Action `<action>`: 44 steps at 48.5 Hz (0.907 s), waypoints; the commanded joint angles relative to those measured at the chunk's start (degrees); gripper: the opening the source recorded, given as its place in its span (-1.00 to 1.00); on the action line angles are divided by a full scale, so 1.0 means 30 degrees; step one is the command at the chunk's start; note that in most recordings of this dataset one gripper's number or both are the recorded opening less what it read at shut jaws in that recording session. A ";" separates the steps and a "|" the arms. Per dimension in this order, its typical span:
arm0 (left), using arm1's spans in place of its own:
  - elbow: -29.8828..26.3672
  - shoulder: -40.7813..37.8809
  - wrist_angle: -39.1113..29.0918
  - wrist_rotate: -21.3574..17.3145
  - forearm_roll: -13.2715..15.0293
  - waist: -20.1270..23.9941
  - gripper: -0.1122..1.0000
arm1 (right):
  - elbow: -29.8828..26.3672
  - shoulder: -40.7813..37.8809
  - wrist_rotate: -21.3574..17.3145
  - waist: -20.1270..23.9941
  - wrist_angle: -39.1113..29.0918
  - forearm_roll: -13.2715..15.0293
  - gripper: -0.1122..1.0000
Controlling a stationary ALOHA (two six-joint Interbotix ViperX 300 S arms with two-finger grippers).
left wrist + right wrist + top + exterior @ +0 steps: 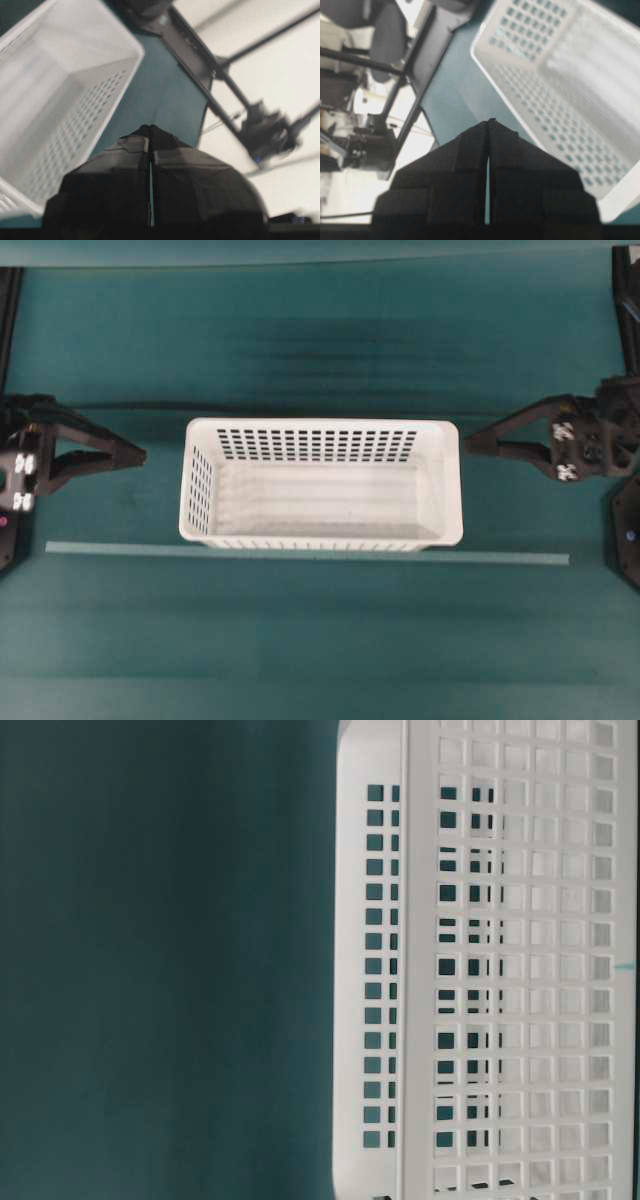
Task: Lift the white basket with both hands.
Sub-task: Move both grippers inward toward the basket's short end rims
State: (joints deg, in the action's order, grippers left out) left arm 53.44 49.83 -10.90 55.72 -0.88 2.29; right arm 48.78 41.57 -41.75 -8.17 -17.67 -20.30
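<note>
Sitting in the middle of the overhead frame, the white basket (320, 485) is resting on the green table (320, 640). The left gripper (140, 454) is pointing at it from the left edge, jaws pressed together; the right gripper (468, 443) is doing likewise from the right, neither touching the basket.

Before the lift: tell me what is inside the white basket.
Nothing shows inside the white basket: the overhead view gives only its bare white floor and perforated walls. The strip just inside the near wall is hidden by the rim.
</note>
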 commanded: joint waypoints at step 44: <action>-0.4600 -0.5977 -1.0078 0.7852 -0.0264 0.0557 -0.88 | -0.6826 -0.8057 -0.8643 -0.0029 -1.5322 0.5127 -0.77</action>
State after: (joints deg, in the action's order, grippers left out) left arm 41.57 33.31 -40.87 79.45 -1.49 4.04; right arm 29.00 18.72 -67.59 -8.26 -63.63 -5.10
